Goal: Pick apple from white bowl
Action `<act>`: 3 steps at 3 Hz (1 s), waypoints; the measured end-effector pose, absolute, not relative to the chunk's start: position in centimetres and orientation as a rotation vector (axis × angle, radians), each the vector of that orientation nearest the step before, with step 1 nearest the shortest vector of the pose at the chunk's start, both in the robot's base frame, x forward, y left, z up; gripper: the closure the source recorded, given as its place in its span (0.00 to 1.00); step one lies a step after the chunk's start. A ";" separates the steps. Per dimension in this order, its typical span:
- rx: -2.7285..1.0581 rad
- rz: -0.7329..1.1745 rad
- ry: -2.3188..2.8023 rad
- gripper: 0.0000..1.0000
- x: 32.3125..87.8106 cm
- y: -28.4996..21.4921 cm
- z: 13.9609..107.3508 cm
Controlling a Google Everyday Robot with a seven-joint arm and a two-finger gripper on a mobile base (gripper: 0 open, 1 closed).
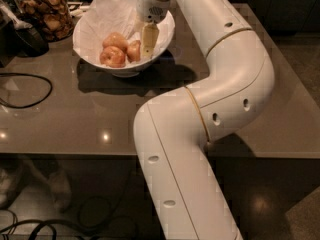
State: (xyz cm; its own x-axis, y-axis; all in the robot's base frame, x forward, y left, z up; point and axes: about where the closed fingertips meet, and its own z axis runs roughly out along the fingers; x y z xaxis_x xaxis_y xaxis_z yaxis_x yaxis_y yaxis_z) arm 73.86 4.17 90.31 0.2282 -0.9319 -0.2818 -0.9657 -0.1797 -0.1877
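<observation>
At the table's [75,119] 11 o'clock corner: one white bowl [120,70], paper-lined, holding three apples. The apple [134,51] nearest the claw sits near the bowl's middle, a little toward the front. It is round, with no long axis or stem direction readable. One claw [148,40] hangs inside the bowl, just beside this apple at its 3 o'clock. Whether it is apart or together: cannot tell.

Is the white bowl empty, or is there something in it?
Not empty: three apples lie in the white bowl on white paper, with the gripper inside, beside them.
</observation>
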 end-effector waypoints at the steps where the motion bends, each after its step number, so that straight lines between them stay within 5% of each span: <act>1: -2.184 0.147 1.765 0.38 73.9 4.2 90.3; 3: -2.184 0.147 1.765 0.37 73.9 4.2 90.3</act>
